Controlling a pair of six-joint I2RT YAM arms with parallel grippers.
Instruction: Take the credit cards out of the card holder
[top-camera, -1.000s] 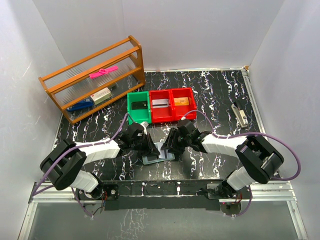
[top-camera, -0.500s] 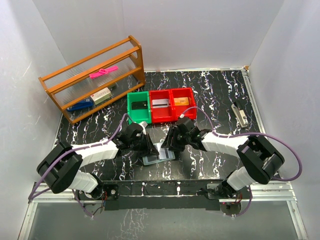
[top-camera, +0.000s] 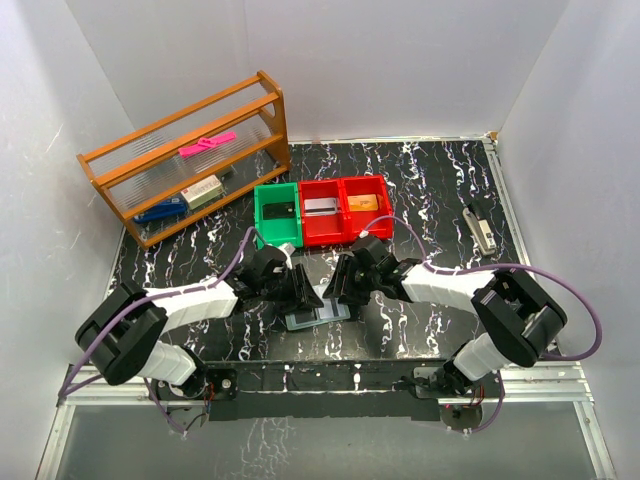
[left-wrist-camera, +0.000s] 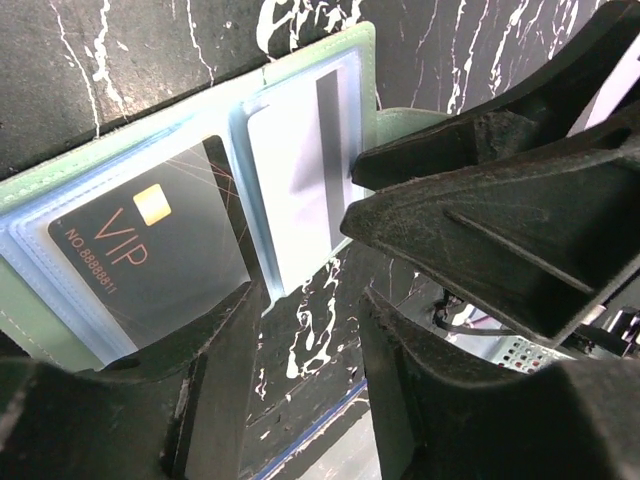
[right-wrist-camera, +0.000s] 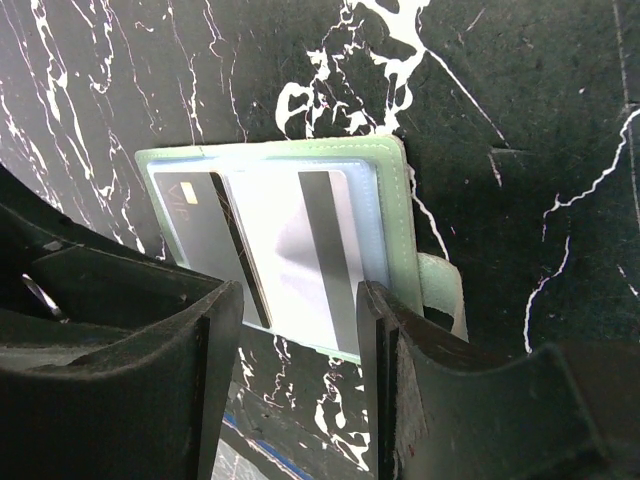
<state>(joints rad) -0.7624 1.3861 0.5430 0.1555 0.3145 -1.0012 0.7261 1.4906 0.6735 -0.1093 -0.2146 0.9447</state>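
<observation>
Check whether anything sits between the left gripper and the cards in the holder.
No loose object does. The left gripper is open at the edge of the card holder, but both credit cards lie under clear sleeves, and the right gripper has its fingers crowding the white card.

one card holder (right-wrist-camera: 396, 232), two credit cards (left-wrist-camera: 150, 262), one green bin (top-camera: 259, 216), two red bins (top-camera: 326, 237), one wooden rack (top-camera: 281, 121)

A dark card (left-wrist-camera: 150, 260) in the card holder (left-wrist-camera: 60, 170) reads "VIP NO.8888811".
</observation>
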